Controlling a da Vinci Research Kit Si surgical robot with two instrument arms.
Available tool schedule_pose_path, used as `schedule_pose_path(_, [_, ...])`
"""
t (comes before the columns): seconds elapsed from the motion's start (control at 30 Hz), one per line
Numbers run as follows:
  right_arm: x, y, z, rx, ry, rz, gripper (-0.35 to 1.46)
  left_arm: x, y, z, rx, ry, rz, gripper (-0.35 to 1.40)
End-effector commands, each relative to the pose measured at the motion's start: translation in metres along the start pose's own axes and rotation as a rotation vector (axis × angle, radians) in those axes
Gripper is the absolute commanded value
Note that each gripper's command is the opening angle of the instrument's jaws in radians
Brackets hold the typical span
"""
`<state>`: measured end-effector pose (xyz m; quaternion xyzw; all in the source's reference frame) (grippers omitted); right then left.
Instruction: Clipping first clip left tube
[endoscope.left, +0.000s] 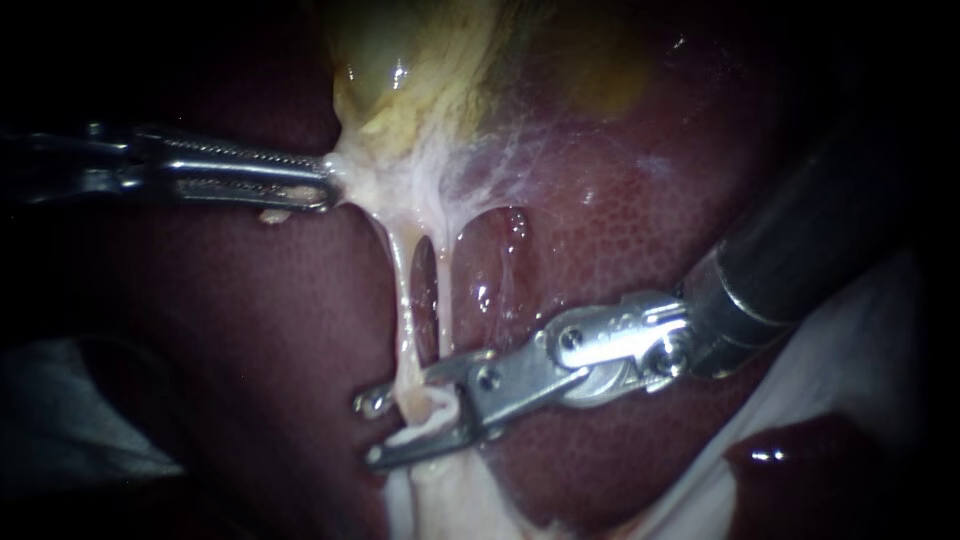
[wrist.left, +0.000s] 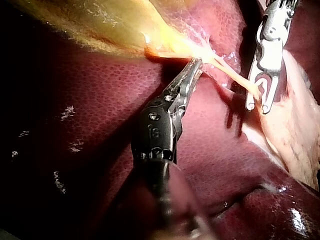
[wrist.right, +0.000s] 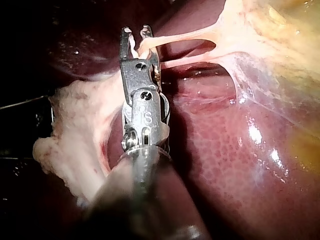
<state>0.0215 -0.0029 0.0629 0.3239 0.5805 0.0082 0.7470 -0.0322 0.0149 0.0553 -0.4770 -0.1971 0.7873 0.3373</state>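
The yellowish gallbladder (endoscope.left: 420, 60) lies on the dark red liver (endoscope.left: 620, 230). Two pale tubes run down from its neck: the left tube (endoscope.left: 402, 290) and the right tube (endoscope.left: 446, 280). My left instrument (endoscope.left: 325, 185) comes in level from the left, and its jaws are shut on the white tissue at the gallbladder's neck, holding it taut. My right instrument (endoscope.left: 385, 430) reaches in from the right. Its jaws stand open astride the low end of the left tube, with a gap showing. The wrist views show the same: the left instrument (wrist.left: 195, 67) gripping, and the right instrument (wrist.right: 136, 31) around the tube (wrist.right: 175, 36).
A lump of pale fatty tissue (endoscope.left: 450, 500) lies just below the right instrument's jaws. A white sheet (endoscope.left: 850, 350) shows at the right, under the right instrument's shaft. A window of bare liver shows between the two tubes.
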Motion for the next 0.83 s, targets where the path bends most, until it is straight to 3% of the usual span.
schedule_pose_path(0.03, [-0.0001, 0.0, -0.0001, -0.001, 0.0, 0.001, -0.08, 0.0, 0.0, 0.0, 0.0, 0.0, 0.0, -0.35])
schedule_pose_path(0.23, [0.0, 0.0002, -0.0002, -0.001, 0.001, 0.002, -0.35, 0.0, -0.0001, 0.0, 0.0, 0.0, 0.0, -0.35])
schedule_pose_path(0.37, [0.0003, 0.0004, -0.0005, 0.0, 0.006, 0.086, -0.35, 0.0, -0.0001, 0.0, 0.0, 0.0, 0.0, -0.35])
schedule_pose_path(0.83, [0.0, 0.0005, -0.0005, 0.002, 0.005, 0.084, -0.35, 0.0001, -0.0003, 0.0003, 0.0, 0.0, 0.0, -0.35])
